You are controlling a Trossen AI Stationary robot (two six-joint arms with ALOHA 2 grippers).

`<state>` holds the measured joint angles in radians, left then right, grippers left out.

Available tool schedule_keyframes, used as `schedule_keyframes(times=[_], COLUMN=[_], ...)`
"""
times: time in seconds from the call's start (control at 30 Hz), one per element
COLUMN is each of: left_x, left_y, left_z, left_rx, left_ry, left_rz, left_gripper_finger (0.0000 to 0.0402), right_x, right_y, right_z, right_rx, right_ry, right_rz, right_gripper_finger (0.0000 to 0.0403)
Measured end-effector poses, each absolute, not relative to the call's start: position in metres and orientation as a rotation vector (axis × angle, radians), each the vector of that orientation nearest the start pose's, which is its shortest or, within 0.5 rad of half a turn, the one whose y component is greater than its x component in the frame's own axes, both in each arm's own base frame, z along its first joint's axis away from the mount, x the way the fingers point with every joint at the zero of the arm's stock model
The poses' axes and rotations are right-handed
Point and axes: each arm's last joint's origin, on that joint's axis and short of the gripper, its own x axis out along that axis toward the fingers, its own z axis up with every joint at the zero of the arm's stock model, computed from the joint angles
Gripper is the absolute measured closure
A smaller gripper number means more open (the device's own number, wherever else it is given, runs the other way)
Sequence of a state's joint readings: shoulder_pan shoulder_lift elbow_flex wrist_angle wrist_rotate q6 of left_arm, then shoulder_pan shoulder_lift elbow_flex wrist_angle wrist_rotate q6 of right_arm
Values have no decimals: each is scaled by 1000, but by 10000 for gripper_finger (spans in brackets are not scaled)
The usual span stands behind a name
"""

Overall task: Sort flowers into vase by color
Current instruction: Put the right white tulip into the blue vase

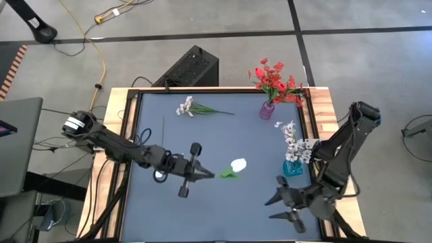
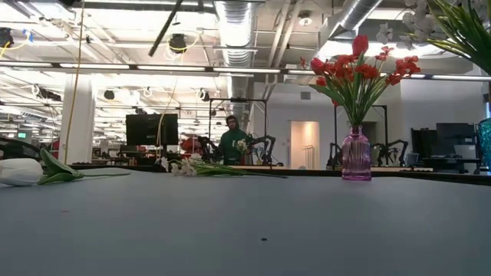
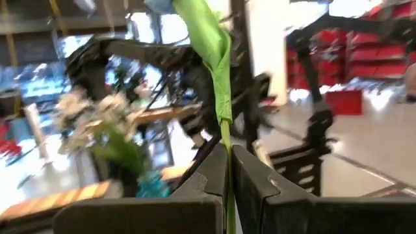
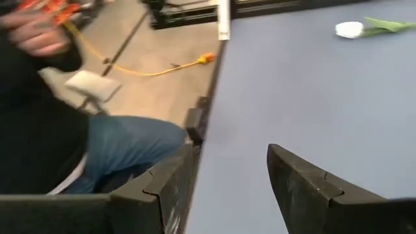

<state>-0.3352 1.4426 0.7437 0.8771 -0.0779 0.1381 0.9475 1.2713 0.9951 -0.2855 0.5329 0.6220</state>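
Observation:
My left gripper, near the table's middle, is shut on a white tulip with green leaves. A second white tulip lies on its side on the mat under my left arm, with its stem pointing toward the far edge. A white blossom spray lies flat at the far side. Red flowers stand in a purple vase at the far right. White sprays stand in a teal vase. My right gripper hangs open and empty by the near right corner. My left gripper pinches the tulip's thin green stem, just below a leaf, between its two fingers. The fingers are about level and point toward the table's right edge, lying along the stem. The bloom end sticks out past the fingertips, slanting upward.
The teal vase stands between the held tulip and my right arm. A wooden rim frames the dark mat. A black box sits beyond the far edge. A seated person's legs show past the table edge in the right wrist view.

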Motion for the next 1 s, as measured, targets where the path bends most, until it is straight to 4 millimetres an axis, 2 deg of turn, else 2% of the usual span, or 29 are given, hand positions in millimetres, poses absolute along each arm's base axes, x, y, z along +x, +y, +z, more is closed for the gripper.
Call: schedule_keyframes(times=[0.1, 0.23, 0.43, 0.6, 0.77, 1.0], left_x=[297, 318, 357, 382, 391, 392], left_y=[-109, -124, -144, -156, -160, -160], left_z=[264, 250, 236, 241, 247, 246], left_rx=[91, 67, 64, 61, 50, 13], left_ry=[-231, -314, -382, -436, -414, -387], left_rz=[-273, -315, -375, -436, -452, -446], left_gripper_finger=[401, 401, 401, 401, 401, 401], right_x=[187, 207, 229, 238, 238, 241], right_y=[213, 219, 226, 228, 228, 224], right_z=[289, 276, 279, 278, 281, 283], right_rx=[202, 73, -49, -116, -195, -319], right_ry=[520, 495, 311, 244, 211, 180], right_rz=[229, 264, 302, 269, 246, 202], right_gripper_finger=[178, 178, 189, 202, 219, 237])
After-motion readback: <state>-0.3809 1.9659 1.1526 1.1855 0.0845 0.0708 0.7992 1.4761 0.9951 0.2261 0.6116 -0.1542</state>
